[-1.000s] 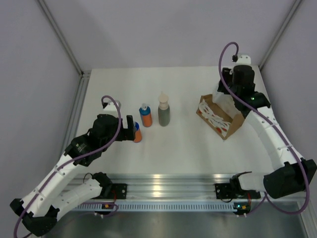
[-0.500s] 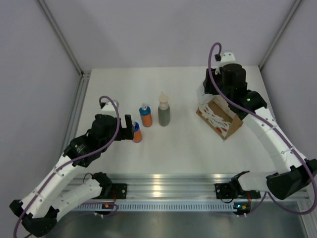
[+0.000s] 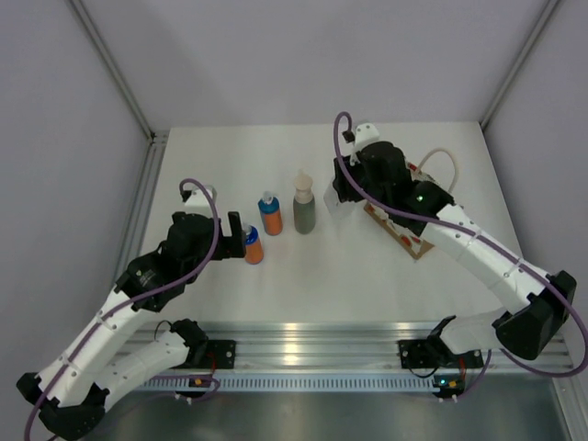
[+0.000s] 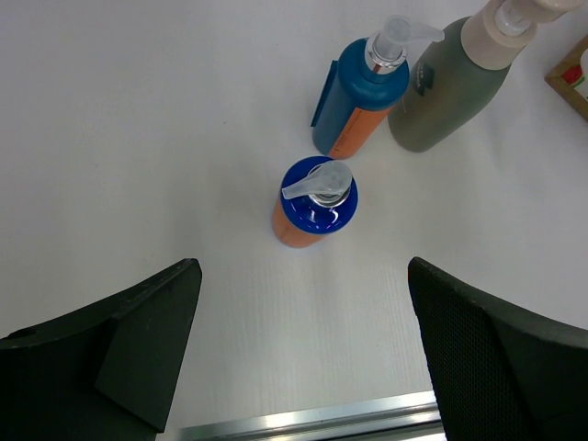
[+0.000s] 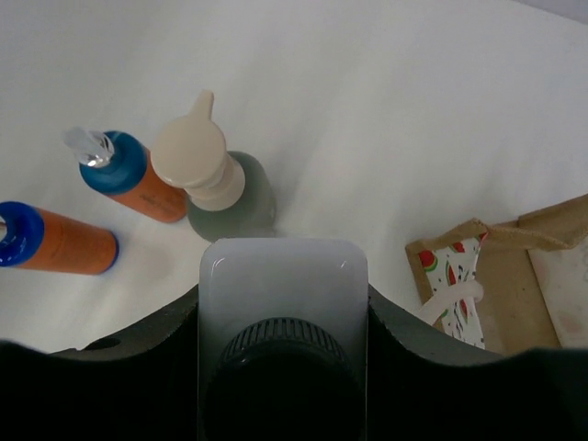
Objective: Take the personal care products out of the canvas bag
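Observation:
Three bottles stand left of centre: an orange bottle with a blue cap (image 3: 254, 246) (image 4: 315, 204), a second orange one (image 3: 269, 215) (image 4: 360, 96) and a grey-green bottle with a beige cap (image 3: 304, 208) (image 5: 228, 193). My left gripper (image 3: 239, 237) (image 4: 303, 358) is open and empty, just left of the nearest orange bottle. My right gripper (image 3: 338, 197) (image 5: 283, 312) is shut on the white bottle with a dark grey cap (image 5: 283, 280), held above the table right of the grey-green bottle. The canvas bag (image 3: 407, 234) (image 5: 514, 276) lies right of it, partly hidden by the right arm.
The bag's cream loop handle (image 3: 445, 163) sticks out toward the back right. A metal rail (image 3: 303, 335) runs along the table's near edge. Grey walls close in the back and both sides.
My right gripper has come left from the bag with the white bottle, to beside the grey-green bottle. The bag has shifted slightly. The left arm has barely moved.

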`<state>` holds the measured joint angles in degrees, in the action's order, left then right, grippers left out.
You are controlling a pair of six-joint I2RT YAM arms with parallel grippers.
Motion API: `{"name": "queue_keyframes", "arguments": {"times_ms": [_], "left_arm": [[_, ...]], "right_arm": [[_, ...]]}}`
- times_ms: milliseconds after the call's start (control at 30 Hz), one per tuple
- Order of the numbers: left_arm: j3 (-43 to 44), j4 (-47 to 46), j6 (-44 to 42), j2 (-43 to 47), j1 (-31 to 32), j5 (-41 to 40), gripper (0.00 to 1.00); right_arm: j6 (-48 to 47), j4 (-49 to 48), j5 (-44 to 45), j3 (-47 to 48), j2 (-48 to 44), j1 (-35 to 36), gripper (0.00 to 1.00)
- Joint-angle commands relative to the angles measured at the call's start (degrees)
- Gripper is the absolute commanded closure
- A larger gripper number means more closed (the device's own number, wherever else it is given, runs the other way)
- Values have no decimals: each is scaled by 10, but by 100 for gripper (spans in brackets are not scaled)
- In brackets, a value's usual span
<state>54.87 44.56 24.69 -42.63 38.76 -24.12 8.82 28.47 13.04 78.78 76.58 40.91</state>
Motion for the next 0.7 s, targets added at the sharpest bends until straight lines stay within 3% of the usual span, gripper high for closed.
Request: {"name": "queue_keyframes", "arguments": {"times_ms": [0,267,667], "left_arm": [[-3,-24,-1,9,-2,-20,2],[-5,-24,5,33,-2,-49,2],[-5,-23,6,33,-2,-50,2]], "right_arm": [[30,-108,22,-15,-27,34,100],[51,-138,76,-96,-18,89,100],[69,-153,85,-105,56,134,100]]}}
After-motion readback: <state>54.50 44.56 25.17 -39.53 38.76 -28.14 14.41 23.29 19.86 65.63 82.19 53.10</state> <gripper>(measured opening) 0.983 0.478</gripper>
